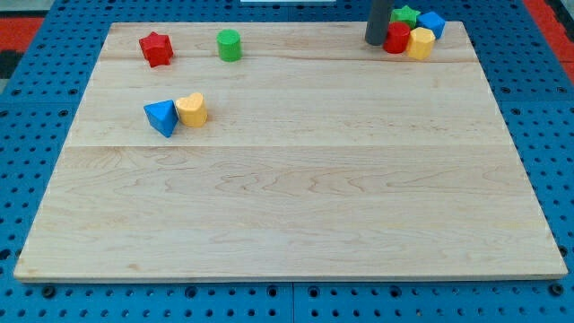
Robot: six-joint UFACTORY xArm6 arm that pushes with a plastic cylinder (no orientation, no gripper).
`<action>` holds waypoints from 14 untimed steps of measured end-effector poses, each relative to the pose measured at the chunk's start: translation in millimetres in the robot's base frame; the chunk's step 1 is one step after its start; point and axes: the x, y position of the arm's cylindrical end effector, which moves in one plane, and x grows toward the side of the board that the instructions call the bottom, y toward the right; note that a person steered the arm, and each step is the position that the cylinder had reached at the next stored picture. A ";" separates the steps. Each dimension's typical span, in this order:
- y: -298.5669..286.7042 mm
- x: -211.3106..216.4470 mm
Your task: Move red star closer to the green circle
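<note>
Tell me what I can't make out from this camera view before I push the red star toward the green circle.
- Camera view, my tip: the rod's upper part is cut off by the view's top edge.
- Red block at the view's top right: just right of the rod, plainly a cylinder.
- Green star-like block and blue block: partly behind the yellow block and the red one.
- Red star block and green cylinder block: fully visible, apart.

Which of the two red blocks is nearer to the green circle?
The red star, at the view's top left, just left of the green circle. The other red block sits far right beside my tip.
</note>
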 end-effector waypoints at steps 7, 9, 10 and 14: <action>-259.1 87.5; -392.8 69.7; -407.5 39.3; -294.2 62.5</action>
